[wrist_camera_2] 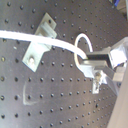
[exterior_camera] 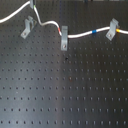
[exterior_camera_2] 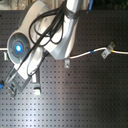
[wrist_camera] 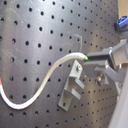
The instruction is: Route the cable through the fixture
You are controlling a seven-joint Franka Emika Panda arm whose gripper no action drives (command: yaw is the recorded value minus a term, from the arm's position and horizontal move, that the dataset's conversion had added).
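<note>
Cable (exterior_camera: 80,36) running side to side across first exterior view, gripper (wrist_camera: 92,61) clamped partway along it

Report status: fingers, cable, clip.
Gripper fingers shut on cable mid-length. Cable already through middle and right clips in the first exterior view. Fixture beside the fingers, not yet threaded. Nothing blocking.

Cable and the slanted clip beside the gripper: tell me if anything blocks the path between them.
Nothing visible does. In the first wrist view the cable is pinched partway along by the gripper, right next to the clip, with only bare perforated board around them.
</note>
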